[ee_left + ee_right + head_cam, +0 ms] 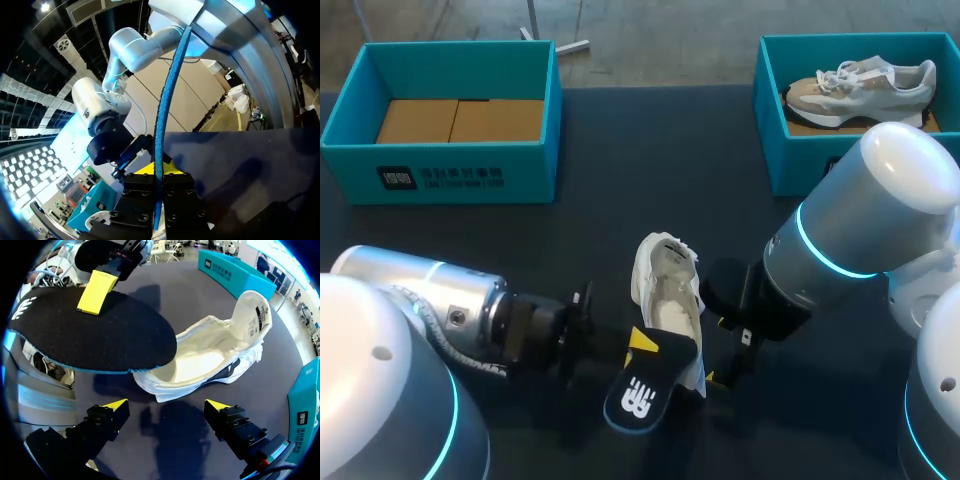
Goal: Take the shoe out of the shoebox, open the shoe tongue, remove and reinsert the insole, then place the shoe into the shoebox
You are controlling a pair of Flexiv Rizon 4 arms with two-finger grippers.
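Left gripper [638, 343] pinches the insole [642, 395] at the near end of the white shoe [667, 290], which lies mid-table. Right gripper [717, 350] is wide open, just right of the shoe. Looks done: shoe out, tongue open, insole removed. Left: reinsert the insole, return the shoe to the empty far-left shoebox [440, 178].

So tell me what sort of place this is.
Likely a robotics lab workbench: a dark table, two teal shoeboxes, and the left tool gripping a black insole by the white shoe.
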